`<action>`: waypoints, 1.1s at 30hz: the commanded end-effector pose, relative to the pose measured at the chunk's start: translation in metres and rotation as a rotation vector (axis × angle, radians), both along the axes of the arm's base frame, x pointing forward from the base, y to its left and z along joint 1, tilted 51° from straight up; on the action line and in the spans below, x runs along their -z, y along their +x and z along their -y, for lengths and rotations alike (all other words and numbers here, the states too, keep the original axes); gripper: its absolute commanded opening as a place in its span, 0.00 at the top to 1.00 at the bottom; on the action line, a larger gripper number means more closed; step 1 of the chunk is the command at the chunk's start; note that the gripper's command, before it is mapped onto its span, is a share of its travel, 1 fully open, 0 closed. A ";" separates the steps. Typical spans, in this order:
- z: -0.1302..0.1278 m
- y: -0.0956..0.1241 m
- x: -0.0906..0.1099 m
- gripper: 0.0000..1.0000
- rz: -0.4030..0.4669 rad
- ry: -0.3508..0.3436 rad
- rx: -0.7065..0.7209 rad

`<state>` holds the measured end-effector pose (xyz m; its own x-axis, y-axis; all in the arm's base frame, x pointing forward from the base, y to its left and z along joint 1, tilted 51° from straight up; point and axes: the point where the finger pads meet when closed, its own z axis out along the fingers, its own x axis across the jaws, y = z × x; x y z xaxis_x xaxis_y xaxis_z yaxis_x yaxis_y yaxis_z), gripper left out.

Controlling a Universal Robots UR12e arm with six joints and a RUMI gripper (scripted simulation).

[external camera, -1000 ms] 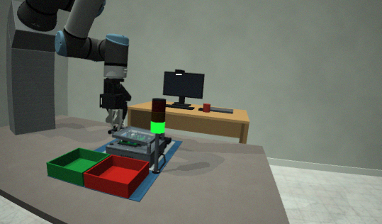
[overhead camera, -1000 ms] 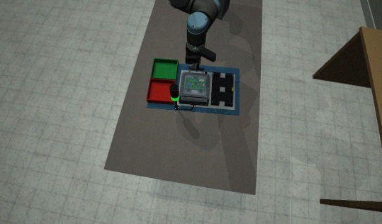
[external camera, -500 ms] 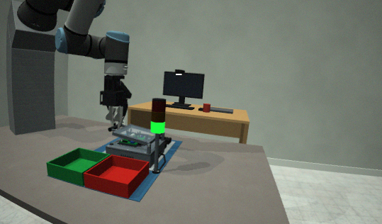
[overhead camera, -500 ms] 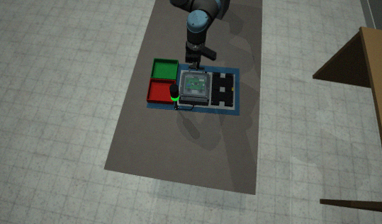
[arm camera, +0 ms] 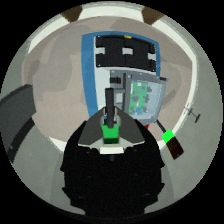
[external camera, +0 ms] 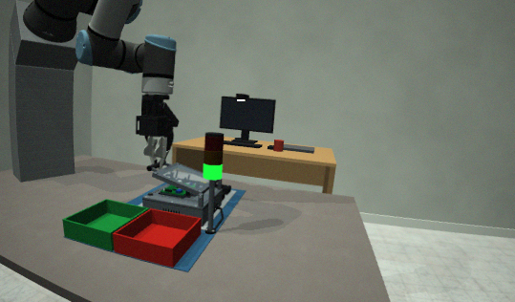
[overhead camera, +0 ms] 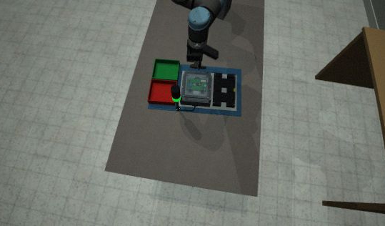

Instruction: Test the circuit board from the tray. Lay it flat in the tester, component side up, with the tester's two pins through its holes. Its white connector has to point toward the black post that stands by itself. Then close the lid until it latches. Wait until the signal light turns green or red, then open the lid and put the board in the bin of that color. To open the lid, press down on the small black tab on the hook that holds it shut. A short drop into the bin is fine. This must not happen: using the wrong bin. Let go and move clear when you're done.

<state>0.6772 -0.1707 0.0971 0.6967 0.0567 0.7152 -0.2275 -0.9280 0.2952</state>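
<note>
Arm (overhead camera: 199,21) (external camera: 159,57) reaching in from the side opposite the tester's hinge, wrist section pointing down. Gripper (overhead camera: 198,66) (external camera: 154,167) (arm camera: 109,107) low, just beside the tester (overhead camera: 196,101) (external camera: 176,205) (arm camera: 118,97), at the edge away from the hinge. Fingers together, narrow, with nothing seen gripped. Contact with the lid (overhead camera: 196,76) (external camera: 176,173) (arm camera: 156,100): cannot tell.

Board (overhead camera: 197,84) (external camera: 175,191) (arm camera: 138,95) in the tester, under the clear lid, component side up. Lid partly open in the exterior view, tilted, higher on the gripper's side; tilt hard to read from the top. Tray (overhead camera: 224,98) (arm camera: 115,60) beside the tester, opposite the bins, visible from top and wrist, hidden in the exterior view. Monitor (external camera: 247,115) and red mug (external camera: 278,145) on the desk (external camera: 252,162), well behind the tester, only in the exterior view.

Signal light (overhead camera: 176,98) (external camera: 212,172) (arm camera: 169,135) lit green, near the tester's hinge-side corner. Green bin (overhead camera: 166,60) (external camera: 85,234) and red bin (overhead camera: 163,92) (external camera: 144,250) beside the tester, with the red one nearer the light.

Board's long axis running across the tester, from tray side to bin side. Blue part toward the bin end. White connector's direction against the black post: too small to tell. Pins in holes: cannot tell.
</note>
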 end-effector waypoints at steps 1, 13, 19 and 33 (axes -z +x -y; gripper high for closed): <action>-0.003 -0.003 -0.006 1.00 0.001 0.000 -0.001; -0.011 -0.013 -0.025 1.00 0.001 0.000 -0.001; -0.015 -0.016 -0.034 1.00 0.001 0.000 -0.001; -0.027 -0.024 -0.068 1.00 0.001 0.000 -0.001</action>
